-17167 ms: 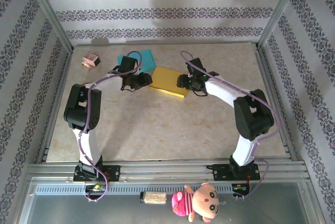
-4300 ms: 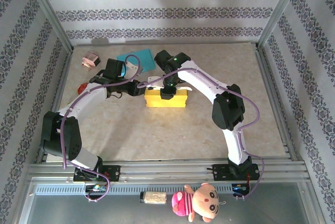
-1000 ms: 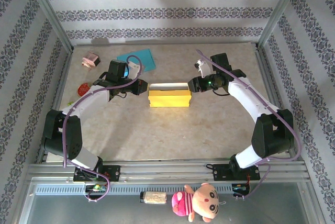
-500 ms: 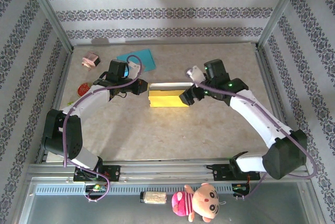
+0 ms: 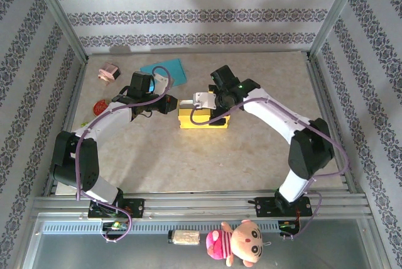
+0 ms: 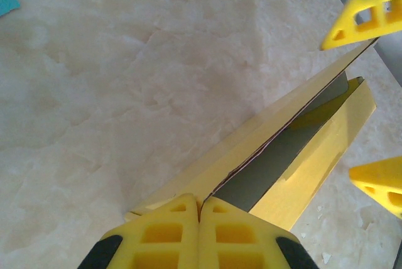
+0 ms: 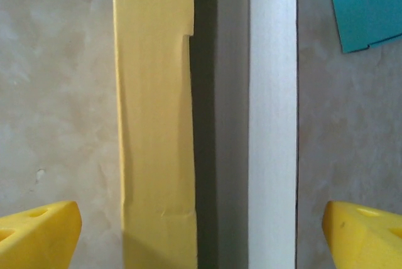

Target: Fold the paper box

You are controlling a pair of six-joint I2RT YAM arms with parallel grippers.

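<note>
The yellow paper box (image 5: 201, 120) lies mid-table as a long open trough, one wall raised. My left gripper (image 5: 171, 107) is at its left end. In the left wrist view that gripper (image 6: 200, 215) is shut on the thin edge of the box wall (image 6: 251, 149), and the box runs away toward the upper right. My right gripper (image 5: 213, 110) hangs over the box, pointing down, wide open. In the right wrist view its fingertips (image 7: 38, 234) straddle the box, with the yellow wall (image 7: 154, 124) and pale inside (image 7: 270, 124) between them, not touched.
A teal sheet (image 5: 164, 71) lies behind the box, its corner (image 7: 367, 5) just beyond the box. A small pink box (image 5: 108, 72) and a red item (image 5: 99, 106) sit at far left. A plush toy (image 5: 239, 244) lies below the table's front rail.
The right arm has raised and turned its gripper above the box, and its jaws have opened wide. The left gripper has risen and shut, and the box is still mid-table.
</note>
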